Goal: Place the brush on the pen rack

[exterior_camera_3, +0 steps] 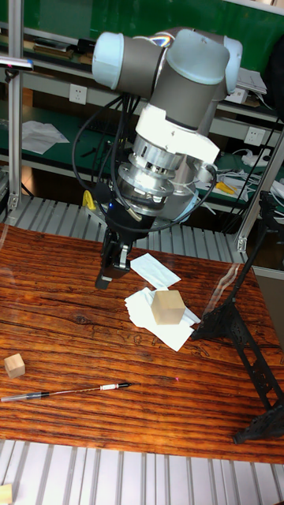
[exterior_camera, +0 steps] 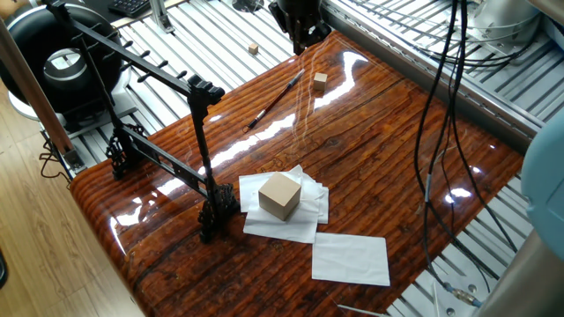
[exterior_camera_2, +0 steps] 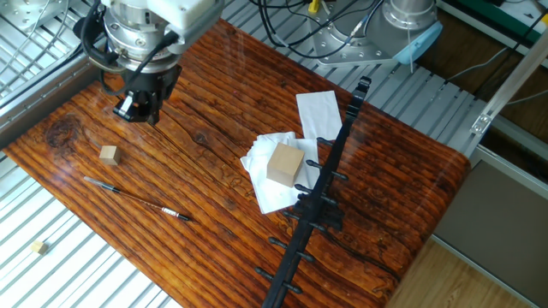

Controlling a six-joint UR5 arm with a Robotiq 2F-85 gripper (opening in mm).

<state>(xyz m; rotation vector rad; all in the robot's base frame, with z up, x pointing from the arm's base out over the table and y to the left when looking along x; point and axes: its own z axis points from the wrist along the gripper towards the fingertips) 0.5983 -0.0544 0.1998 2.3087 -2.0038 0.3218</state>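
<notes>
The brush (exterior_camera: 278, 99) is a thin dark stick lying flat on the wooden table near its far edge, also seen at brush (exterior_camera_2: 137, 199) and brush (exterior_camera_3: 67, 392). My gripper (exterior_camera: 302, 47) hangs above the table, apart from the brush and past its upper end. In the other fixed view the gripper (exterior_camera_2: 135, 109) is above and right of the small cube. Its fingers look closed with nothing between them; gripper (exterior_camera_3: 109, 276). The pen rack (exterior_camera: 132, 60) is a black frame standing at the table's opposite side, with a slanted pegged bar; pen rack (exterior_camera_2: 330, 162), pen rack (exterior_camera_3: 244, 347).
A small tan cube (exterior_camera: 319, 80) sits beside the brush. A larger tan box (exterior_camera: 279, 195) rests on white paper sheets (exterior_camera: 351, 258) near the rack's foot. Another small cube (exterior_camera: 253, 48) lies off the table on metal slats. Black cables (exterior_camera: 436, 114) hang at the right.
</notes>
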